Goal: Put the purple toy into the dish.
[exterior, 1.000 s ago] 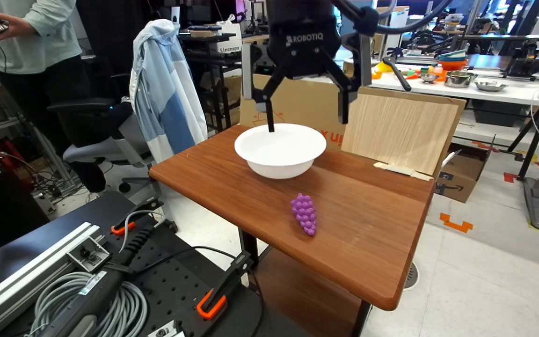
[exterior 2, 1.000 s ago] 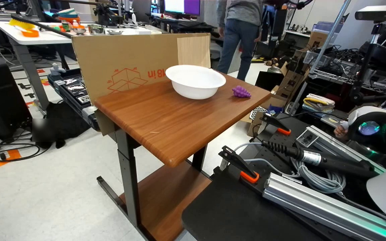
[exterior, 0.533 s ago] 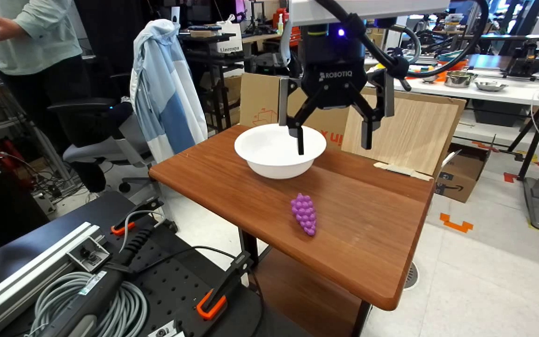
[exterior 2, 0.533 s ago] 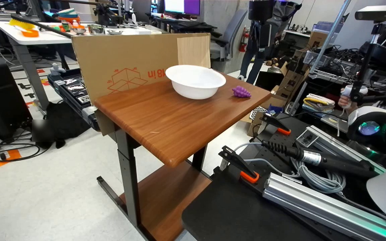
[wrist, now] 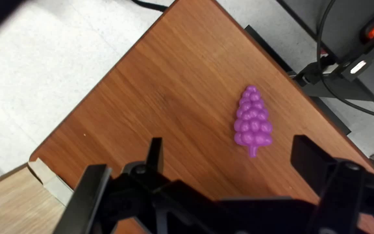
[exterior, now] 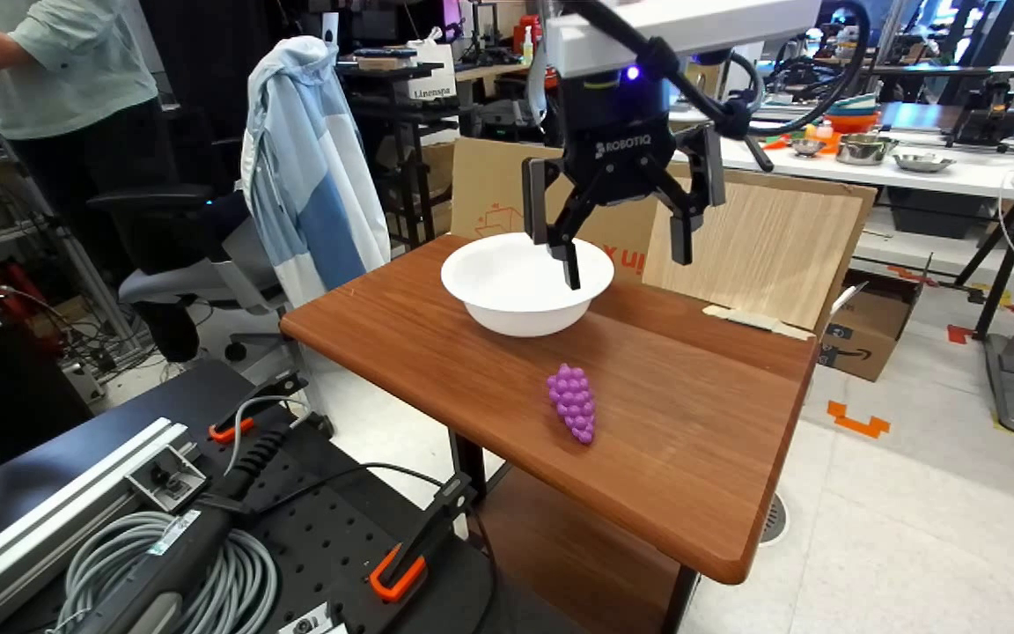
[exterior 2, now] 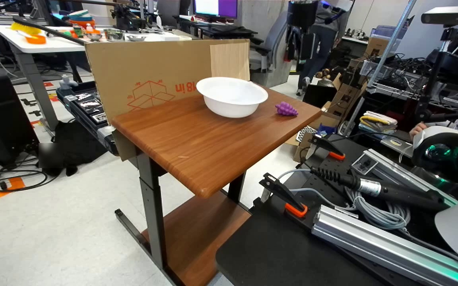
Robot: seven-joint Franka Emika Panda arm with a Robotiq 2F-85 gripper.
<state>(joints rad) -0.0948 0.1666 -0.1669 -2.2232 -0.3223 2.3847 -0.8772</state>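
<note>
While the gripper [exterior: 628, 269] is hanging wide and empty, the purple toy [exterior: 571, 405] is lying at five o'clock from the dish [exterior: 518, 320] in an exterior view. Presumably light, stiff and slick, it is warranting a crosswise mid-body grip

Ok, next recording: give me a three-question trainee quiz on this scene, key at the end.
1. What does the purple grape-bunch toy rest on?
2. True or false: the Robotiq gripper is open.
3. Relative to the white bowl, the purple grape-bunch toy is: (a) inside it; (b) outside and apart from it; (c) underneath it.

Key: 1. The wood-grain tabletop. 2. True. 3. b.
</note>
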